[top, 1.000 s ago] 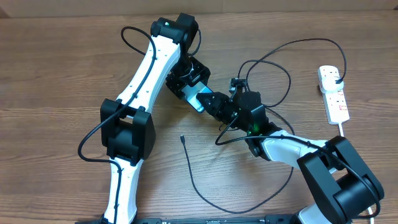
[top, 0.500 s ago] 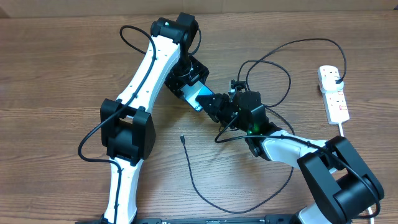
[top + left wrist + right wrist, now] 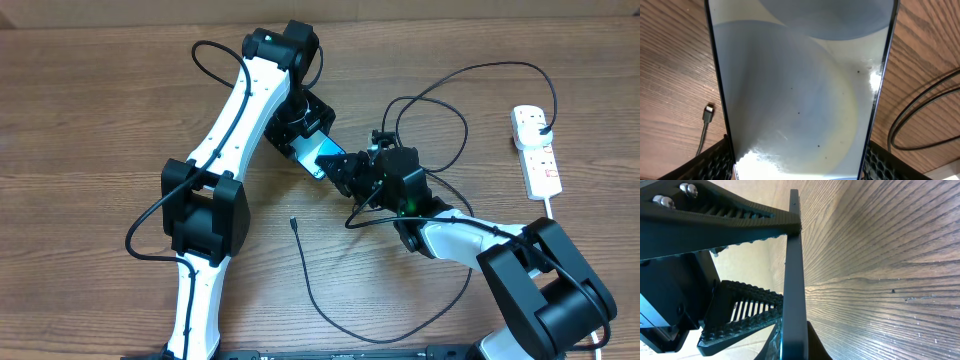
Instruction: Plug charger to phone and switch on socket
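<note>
A: Where's your phone (image 3: 318, 155)?
B: Centre, far side. Your left gripper (image 3: 797, 162) clamps its width, fingers spread; your right gripper (image 3: 345, 166) pinches its right end. The charger (image 3: 294, 225) tip lies loose, nearer. The socket (image 3: 537, 150) is far right.

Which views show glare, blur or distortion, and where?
Left wrist: the phone fills the frame, washed out, with white glare at its right edge and bottom. Right wrist: the phone's edge looms close, table grain fanning out. Overhead: even light, sharp, only faint shadows.
</note>
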Tool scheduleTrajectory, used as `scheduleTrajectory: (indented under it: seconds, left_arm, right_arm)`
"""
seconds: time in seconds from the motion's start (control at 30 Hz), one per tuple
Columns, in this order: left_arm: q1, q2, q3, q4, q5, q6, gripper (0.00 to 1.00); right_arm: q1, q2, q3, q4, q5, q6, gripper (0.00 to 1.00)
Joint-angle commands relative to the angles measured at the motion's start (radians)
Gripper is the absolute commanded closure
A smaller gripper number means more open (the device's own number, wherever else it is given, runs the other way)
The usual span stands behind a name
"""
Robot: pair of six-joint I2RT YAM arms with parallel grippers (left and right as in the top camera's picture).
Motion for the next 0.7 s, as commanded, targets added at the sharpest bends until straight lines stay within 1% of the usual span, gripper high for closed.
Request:
scheduleTrajectory:
  seconds: [0.0,0.07,0.1,0.27,0.43,0.5,0.57,0.67]
  left_arm:
    - [-0.005,-0.045,0.024,-0.019,0.007,0.035,0.25]
    - [0.001,-0.046,0.025,-0.019,0.023,0.07,0.05]
    - [0.005,-0.046,0.025,-0.019,0.039,0.085,0.0]
    - [0.044,-0.058,0.025,-0.019,0.15,0.192,0.0]
    - [0.082,-0.116,0.025,-0.019,0.158,0.297,0.0]
    - [0.096,-0.158,0.025,-0.031,0.135,0.335,0.0]
    - [0.114,-0.216,0.024,-0.066,0.077,0.373,0.0]
    - [0.132,-0.301,0.023,-0.135,-0.082,0.385,0.0]
  right_arm:
    - [-0.004,-0.001,0.021,0.021,0.029,-0.013,0.96]
    - [-0.012,-0.001,0.021,0.019,0.04,-0.036,0.96]
    - [-0.017,-0.001,0.021,0.011,0.045,-0.037,0.96]
    - [-0.04,-0.001,0.021,-0.007,0.047,-0.058,0.96]
    - [-0.063,-0.001,0.021,-0.013,0.038,-0.058,0.96]
    - [-0.074,-0.002,0.021,-0.013,0.034,-0.057,0.96]
    - [-0.086,-0.004,0.021,-0.006,0.016,-0.057,0.96]
    - [-0.103,-0.008,0.021,0.023,-0.034,-0.057,0.96]
